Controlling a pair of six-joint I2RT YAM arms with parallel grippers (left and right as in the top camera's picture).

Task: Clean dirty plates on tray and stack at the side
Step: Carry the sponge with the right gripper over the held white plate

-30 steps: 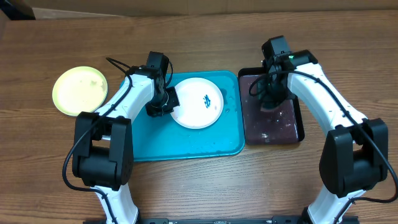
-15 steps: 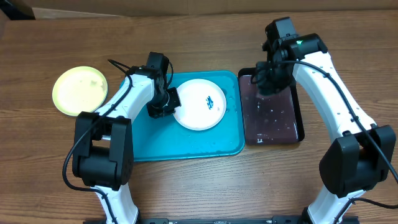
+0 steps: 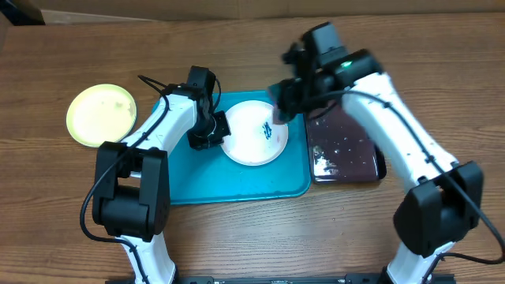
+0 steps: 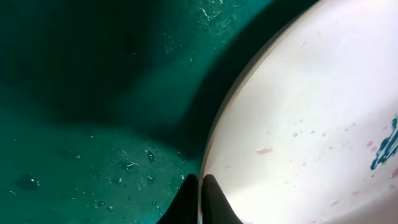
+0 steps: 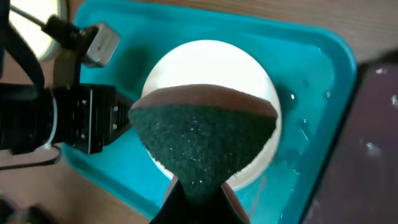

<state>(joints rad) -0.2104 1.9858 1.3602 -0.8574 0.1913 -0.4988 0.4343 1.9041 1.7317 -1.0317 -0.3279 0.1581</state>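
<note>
Left claw (image 3: 220, 131) on white plate (image 3: 251, 142) rim

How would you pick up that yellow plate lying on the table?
The yellow-green plate lies flat on the wooden table, so only its thin rim offers a pinch. Probably come from its right edge, nearest the left gripper.
</note>
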